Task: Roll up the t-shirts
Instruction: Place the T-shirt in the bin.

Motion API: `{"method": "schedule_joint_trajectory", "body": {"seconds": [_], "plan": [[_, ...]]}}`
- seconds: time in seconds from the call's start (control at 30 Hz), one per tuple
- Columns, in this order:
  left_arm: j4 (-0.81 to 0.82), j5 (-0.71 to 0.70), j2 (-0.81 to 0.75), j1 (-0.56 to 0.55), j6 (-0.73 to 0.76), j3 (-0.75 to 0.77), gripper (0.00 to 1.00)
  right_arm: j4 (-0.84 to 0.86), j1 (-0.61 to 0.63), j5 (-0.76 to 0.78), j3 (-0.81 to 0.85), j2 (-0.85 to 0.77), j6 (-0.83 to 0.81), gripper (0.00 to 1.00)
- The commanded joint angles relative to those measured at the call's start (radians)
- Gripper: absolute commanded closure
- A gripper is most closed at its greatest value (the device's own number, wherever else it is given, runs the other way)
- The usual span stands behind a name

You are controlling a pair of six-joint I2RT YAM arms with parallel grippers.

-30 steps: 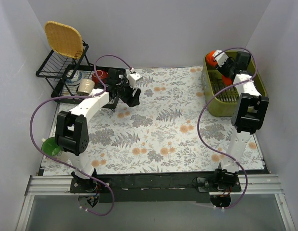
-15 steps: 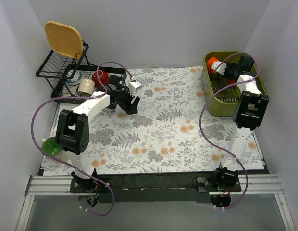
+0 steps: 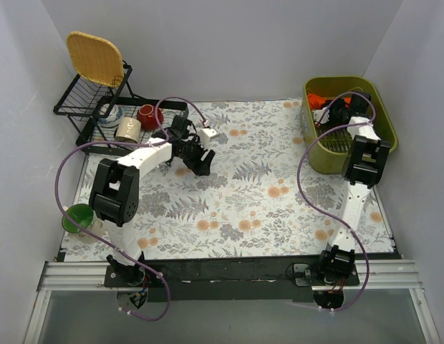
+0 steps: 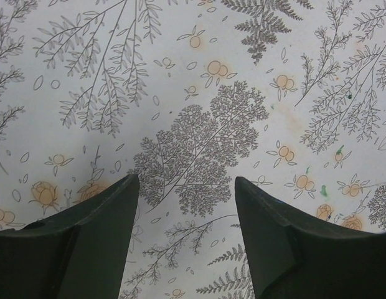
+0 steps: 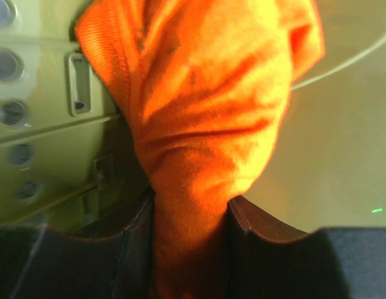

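The orange-red t-shirt (image 5: 205, 112) is bunched up inside the olive-green basket (image 3: 384, 127) at the back right; a strip of it (image 3: 316, 99) shows at the basket's far rim. My right gripper (image 5: 190, 215) is down in the basket, shut on a fold of the t-shirt; it also shows in the top view (image 3: 335, 109). My left gripper (image 4: 183, 212) is open and empty, hovering over the floral tablecloth at the back left; in the top view (image 3: 199, 159) it sits right of the dish rack.
A black wire dish rack (image 3: 93, 107) at the back left holds a woven tray (image 3: 94, 57), a beige mug (image 3: 127, 128) and a red-brown bowl (image 3: 149, 115). A green cup (image 3: 77, 217) stands at the left edge. White walls close in on three sides.
My right gripper has lowered with the t-shirt deeper into the basket toward its far rim. My left gripper has moved a little toward me, away from the dish rack.
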Motion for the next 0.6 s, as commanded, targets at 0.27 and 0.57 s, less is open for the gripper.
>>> {"method": "schedule_joint_trajectory", "body": {"seconds": [0.27,0.57], "plan": [[0.012,-0.059,-0.051,-0.090,0.010,-0.030,0.39,0.393,-0.011,-0.115,-0.174,-0.031,-0.113,0.75],[0.030,-0.042,-0.072,-0.090,-0.003,-0.034,0.39,0.496,-0.022,-0.076,-0.507,-0.230,-0.136,0.60]]}}
